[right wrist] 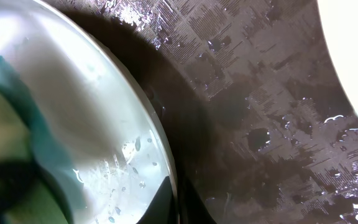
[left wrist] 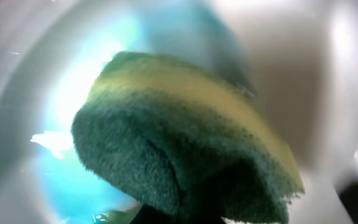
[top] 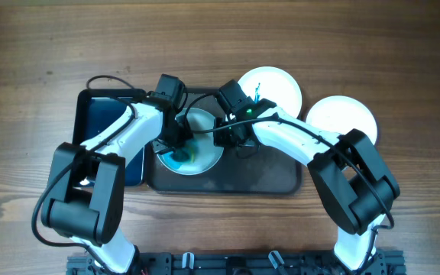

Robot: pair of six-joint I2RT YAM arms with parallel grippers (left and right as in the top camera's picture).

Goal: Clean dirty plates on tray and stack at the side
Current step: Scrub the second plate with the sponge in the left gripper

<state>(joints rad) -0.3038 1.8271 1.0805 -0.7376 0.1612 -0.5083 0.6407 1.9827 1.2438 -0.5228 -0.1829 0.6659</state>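
1. Left pincer [top: 179, 140] clenches a sponge [left wrist: 185, 143] onto the blue-smeared plate [top: 201, 159], centre frame, on the tray [top: 270, 177].
2. Right pincer [top: 232, 137] pinches that plate's right rim.
3. Second plate [top: 281, 88] and third plate [top: 342, 118] lie upper right.

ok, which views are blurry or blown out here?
Left wrist: sponge fairly sharp, plate beneath blurred, glare on its left side. Right wrist: wet tray crisp, plate soft near the lens. Overhead: sharp, evenly lit, soft shadows only.

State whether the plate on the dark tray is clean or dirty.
Dirty: blue smear shows on the round white plate beneath the green sponge.
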